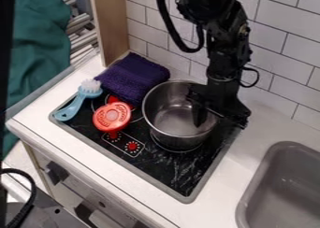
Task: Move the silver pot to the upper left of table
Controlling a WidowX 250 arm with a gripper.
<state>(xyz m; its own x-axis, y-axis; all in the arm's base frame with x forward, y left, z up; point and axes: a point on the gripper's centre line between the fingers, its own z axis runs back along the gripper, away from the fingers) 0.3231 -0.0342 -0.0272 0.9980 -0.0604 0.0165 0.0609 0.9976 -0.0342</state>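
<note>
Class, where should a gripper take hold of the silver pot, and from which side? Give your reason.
Pinch the silver pot by its thin rim at picture right, probably from above: it stands upright and open, leaving room for one finger inside, and the gripper hangs there.

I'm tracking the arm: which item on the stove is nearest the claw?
The silver pot: the claw is at its rim; the others lie clear.
</note>
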